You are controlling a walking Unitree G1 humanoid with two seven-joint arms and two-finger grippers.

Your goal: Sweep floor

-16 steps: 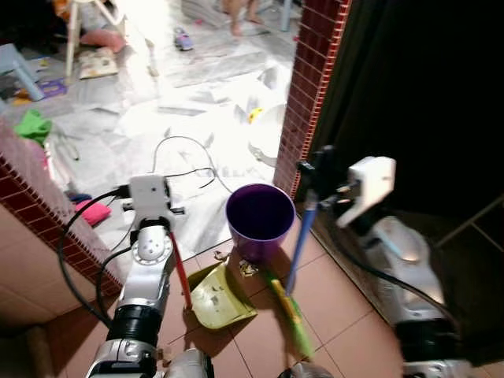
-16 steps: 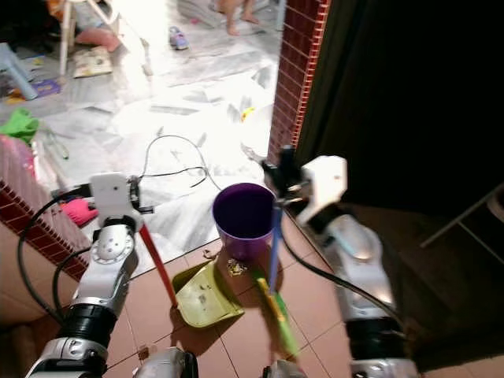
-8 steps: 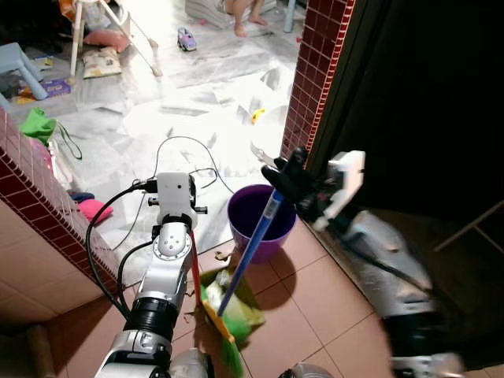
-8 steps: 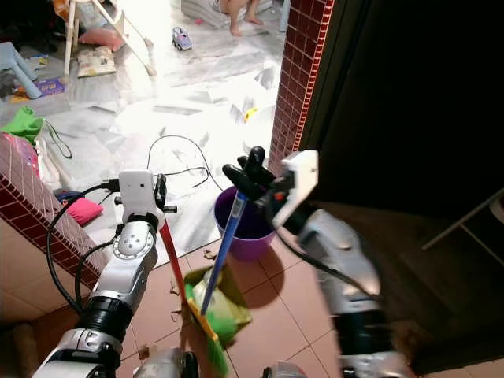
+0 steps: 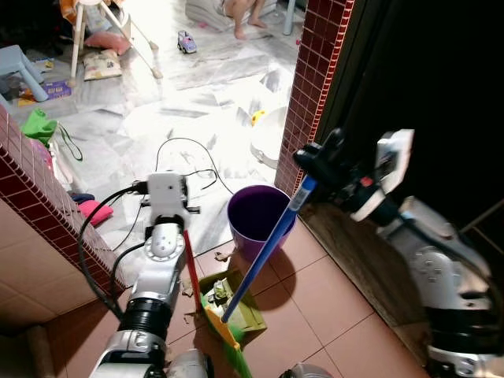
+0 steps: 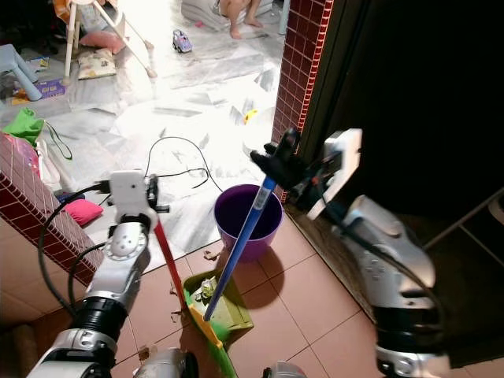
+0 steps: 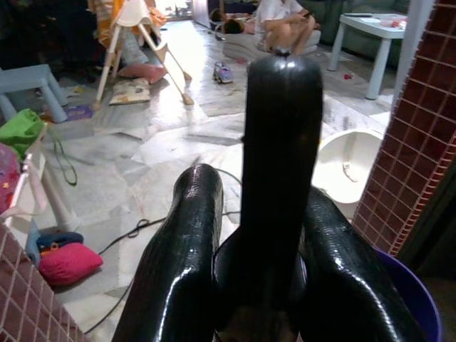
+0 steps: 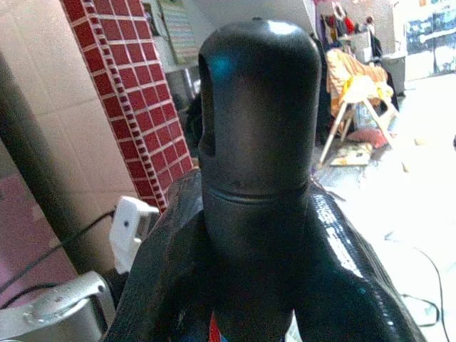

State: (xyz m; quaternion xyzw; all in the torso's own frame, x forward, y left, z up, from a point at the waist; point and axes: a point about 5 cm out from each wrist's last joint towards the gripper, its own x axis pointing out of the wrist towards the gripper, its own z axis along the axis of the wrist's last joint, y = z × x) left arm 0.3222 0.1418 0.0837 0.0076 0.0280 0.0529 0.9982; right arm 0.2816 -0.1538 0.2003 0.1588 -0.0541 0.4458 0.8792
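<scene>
My left gripper is shut on the black top of the dustpan's red handle; the closed fingers wrap that top in the left wrist view. The green dustpan lies on the brown tiles with debris in it. My right gripper is shut on the top of the broom's blue handle, which slants down to the yellow-green broom head at the pan's near edge. A purple bucket stands just behind the pan. Small scraps lie on the tiles.
A red brick pillar with a dark doorway stands to the right. A low brick wall runs on the left. On the marble floor beyond lie a black cable, a white basin, a pink cloth and toys. A person's feet are far back.
The right arm has swung the broom's top back to the right, and the broom head has stayed nearly in place at the dustpan's near edge. The left gripper keeps its hold on the handle.
</scene>
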